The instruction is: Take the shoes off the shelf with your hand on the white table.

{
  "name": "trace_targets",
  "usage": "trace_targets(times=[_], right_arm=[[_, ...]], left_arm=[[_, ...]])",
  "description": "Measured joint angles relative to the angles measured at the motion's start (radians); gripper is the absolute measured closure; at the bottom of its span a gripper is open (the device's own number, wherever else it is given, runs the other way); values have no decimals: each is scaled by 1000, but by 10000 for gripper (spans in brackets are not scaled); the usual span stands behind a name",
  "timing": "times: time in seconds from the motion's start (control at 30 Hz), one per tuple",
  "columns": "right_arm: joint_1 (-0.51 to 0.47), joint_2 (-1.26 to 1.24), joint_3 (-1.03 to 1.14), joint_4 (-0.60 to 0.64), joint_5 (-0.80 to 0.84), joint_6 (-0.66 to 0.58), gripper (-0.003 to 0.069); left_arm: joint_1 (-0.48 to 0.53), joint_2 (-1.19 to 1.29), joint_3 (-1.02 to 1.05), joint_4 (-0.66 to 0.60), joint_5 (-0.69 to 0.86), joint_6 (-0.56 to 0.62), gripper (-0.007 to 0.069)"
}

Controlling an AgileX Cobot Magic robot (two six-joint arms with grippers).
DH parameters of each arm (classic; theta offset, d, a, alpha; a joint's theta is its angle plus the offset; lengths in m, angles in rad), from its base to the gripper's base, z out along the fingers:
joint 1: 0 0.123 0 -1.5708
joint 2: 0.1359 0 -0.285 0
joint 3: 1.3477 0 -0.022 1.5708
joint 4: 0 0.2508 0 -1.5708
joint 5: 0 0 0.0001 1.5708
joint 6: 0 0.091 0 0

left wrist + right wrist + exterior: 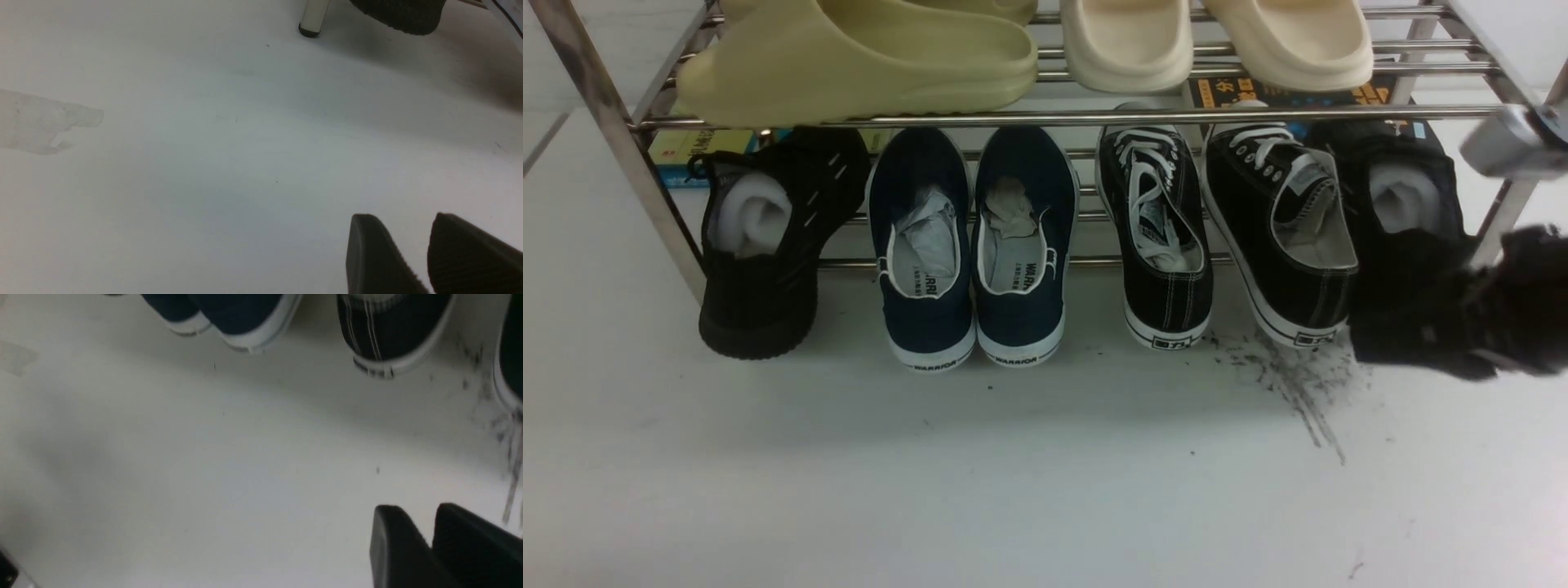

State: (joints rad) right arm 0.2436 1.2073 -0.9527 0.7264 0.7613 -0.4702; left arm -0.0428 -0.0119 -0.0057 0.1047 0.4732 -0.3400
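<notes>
The left gripper (403, 218) hangs over bare white table (204, 183) on the counter's left side. Its two black fingers are partly open, with a clear band of table between the tips, and they clasp nothing. Ahead of it, toward the far edge, stand the capped foot of the shelf's left leg (312, 18) and the ribbed sole of a black knit shoe (400, 16).

In the front view the shelf (1094, 117) runs along the far side from left to right. Pale yellow slides (866, 61) and cream slides (1217, 41) sit on its upper rails. On the lower tier every shoe tilts, toe up on the rails and heel down on the table, facing the near edge. From the left come the black knit shoe, stuffed with white paper, and then the navy slip-ons (972, 310) marked WARRIOR.

The shoes (1168, 294), black canvas with white laces, are right of the middle, side by side but apart. The right one is angled outward. Dark scuff streaks (1298, 384) spread from its heel toward the near edge. A second black knit shoe (1405, 204) ends the row near the far-right corner.

The right arm (1503, 314) shows as a blurred black mass just beside that last shoe. In its wrist view the right gripper (417, 508) hovers above the table, fingers slightly open and holding nothing, short of the sneaker heels.
</notes>
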Motion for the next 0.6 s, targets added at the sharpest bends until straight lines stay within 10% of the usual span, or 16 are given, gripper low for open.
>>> trace_targets(times=[0.6], right_arm=[[122,452,-389,-546,-92,378,338]], left_arm=[[0,0,0,0,0,0,385]])
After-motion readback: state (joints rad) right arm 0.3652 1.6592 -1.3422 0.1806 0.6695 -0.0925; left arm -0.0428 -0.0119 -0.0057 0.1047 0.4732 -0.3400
